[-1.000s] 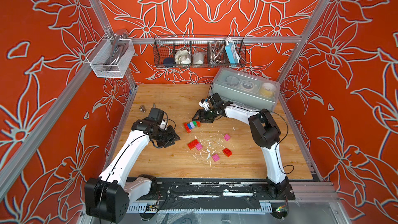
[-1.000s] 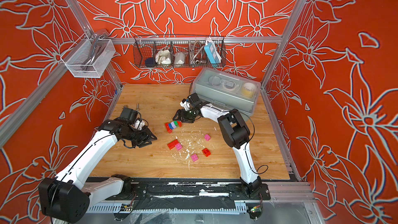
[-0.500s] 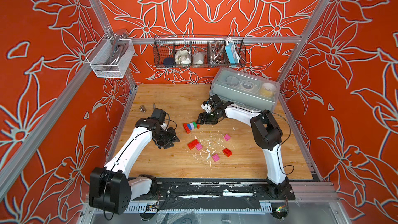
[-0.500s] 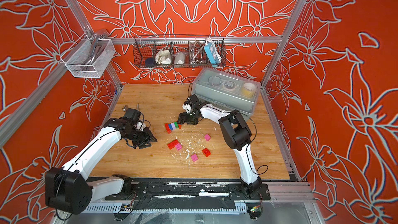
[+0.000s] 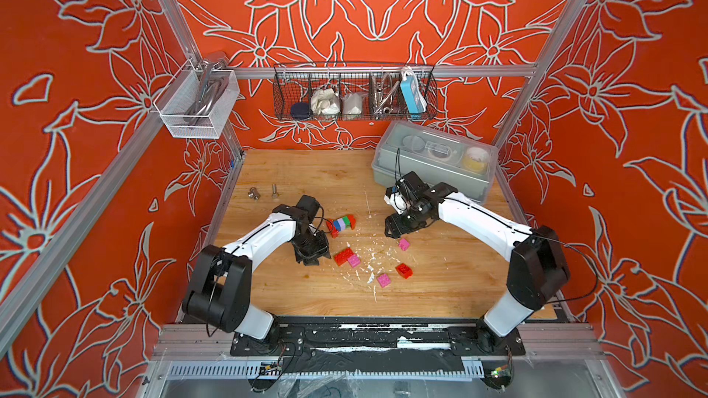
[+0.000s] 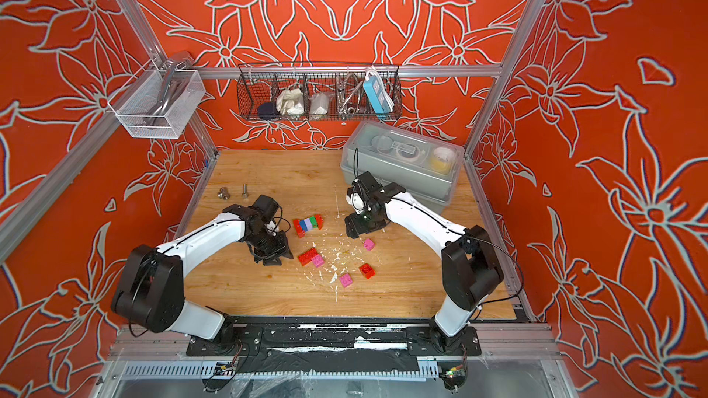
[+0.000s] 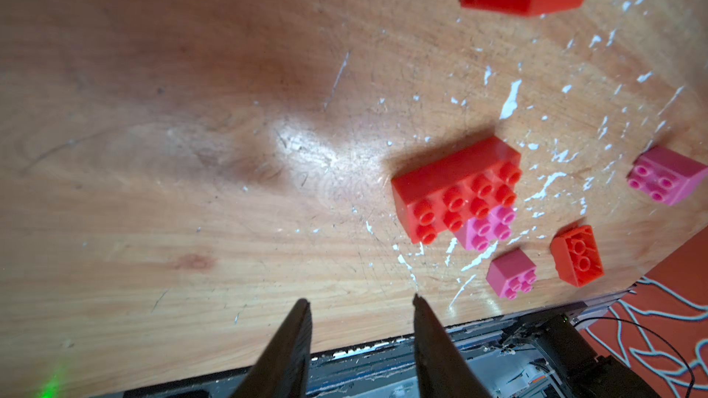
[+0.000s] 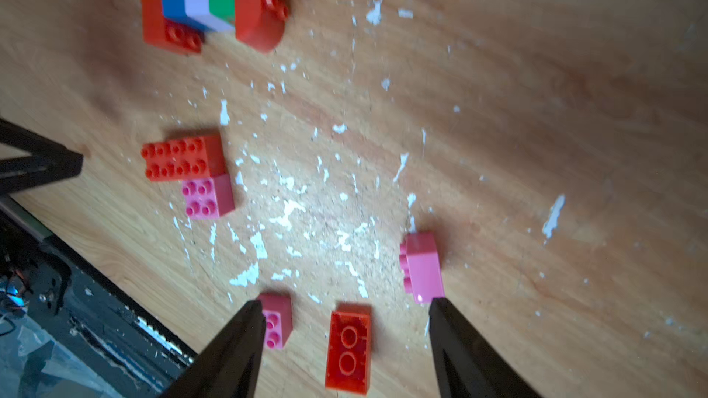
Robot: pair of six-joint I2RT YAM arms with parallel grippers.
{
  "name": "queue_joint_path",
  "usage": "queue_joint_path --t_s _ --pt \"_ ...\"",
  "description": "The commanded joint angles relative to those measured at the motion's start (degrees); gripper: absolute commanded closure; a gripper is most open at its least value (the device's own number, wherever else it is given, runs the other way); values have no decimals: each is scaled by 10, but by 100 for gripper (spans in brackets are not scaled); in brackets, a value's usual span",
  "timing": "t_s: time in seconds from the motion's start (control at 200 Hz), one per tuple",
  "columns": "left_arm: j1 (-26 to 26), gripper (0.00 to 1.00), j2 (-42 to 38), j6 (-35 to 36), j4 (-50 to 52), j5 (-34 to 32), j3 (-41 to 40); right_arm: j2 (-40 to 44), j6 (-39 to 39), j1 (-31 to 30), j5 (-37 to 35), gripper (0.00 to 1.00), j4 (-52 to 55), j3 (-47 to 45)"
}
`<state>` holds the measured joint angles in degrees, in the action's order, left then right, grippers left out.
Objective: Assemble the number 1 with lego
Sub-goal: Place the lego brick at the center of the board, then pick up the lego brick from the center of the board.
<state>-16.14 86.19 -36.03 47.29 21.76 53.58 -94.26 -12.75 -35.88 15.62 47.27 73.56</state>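
Note:
The lego lies mid-table. A joined piece [image 5: 341, 223] has red ends with blue, lilac and green bricks between. Nearer the front a long red brick [image 5: 343, 256] touches a pink one [image 5: 354, 261], and two pink bricks [image 5: 403, 243] [image 5: 384, 280] and a small red brick [image 5: 404, 270] lie loose. My left gripper [image 7: 360, 300] is open over bare wood, just left of the long red brick [image 7: 456, 189]. My right gripper [image 8: 344, 304] is open above the table. Past its tips lie the small red brick [image 8: 348, 346], underside up, and the pink brick [image 8: 421, 266] on its side.
A grey lidded box [image 5: 433, 164] stands at the back right, close behind my right arm. Two metal bolts [image 5: 264, 192] lie at the back left. A wire basket [image 5: 354, 93] hangs on the back wall and a white one [image 5: 195, 103] on the left. White flecks dot the wood.
My right gripper has moved away from the joined piece, rightward and toward the front, and its jaws have narrowed somewhat. My left gripper has shifted slightly toward the long red brick.

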Motion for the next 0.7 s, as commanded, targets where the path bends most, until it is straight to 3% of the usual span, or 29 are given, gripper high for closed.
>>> queue_joint_path --t_s 0.0,0.21,0.43,0.591,0.696 --pt "-5 56 10 -1 -20 18 13 25 0 -20 0 36 17 -31" --pt "-7 57 26 1 -43 40 4 22 -63 -89 -30 40 -28 -43" --pt "-8 57 29 7 -53 57 -3 -7 -155 -142 -65 31 -91 -52" --pt "-7 58 24 -4 -72 64 -23 0 -171 -154 -78 41 -112 -68" --pt "-7 58 24 -22 -99 67 -37 -6 -166 -164 -78 41 -116 -70"
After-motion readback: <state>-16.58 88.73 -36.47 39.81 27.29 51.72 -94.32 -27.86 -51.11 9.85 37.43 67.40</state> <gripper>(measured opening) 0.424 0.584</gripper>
